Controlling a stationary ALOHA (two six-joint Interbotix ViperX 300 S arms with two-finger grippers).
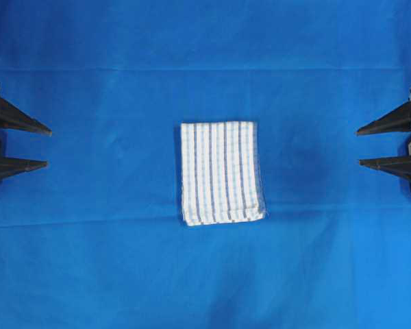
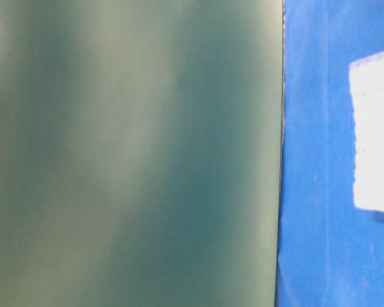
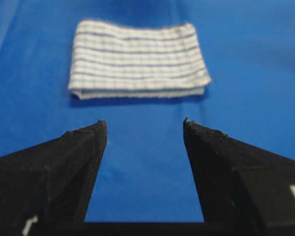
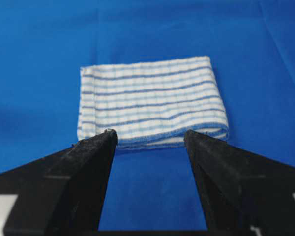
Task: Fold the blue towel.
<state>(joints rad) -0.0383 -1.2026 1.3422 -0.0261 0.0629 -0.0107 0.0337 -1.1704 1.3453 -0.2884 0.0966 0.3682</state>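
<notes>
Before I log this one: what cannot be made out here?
- Table-level view: a blurred green surface fills most of it; the blue towel is washed out and cut by the right edge.
- Overhead view: left pincer and right pincer show only fingers; the arms are cut off.
- Layer count in the fold: unclear.

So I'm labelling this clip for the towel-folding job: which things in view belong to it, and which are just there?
Part of the job:
- blue towel, folded, lying flat mid-table
- left gripper, open, empty
- right gripper, open, empty

Just there:
- blue table covering
- green surface in the table-level view, blurred
</notes>
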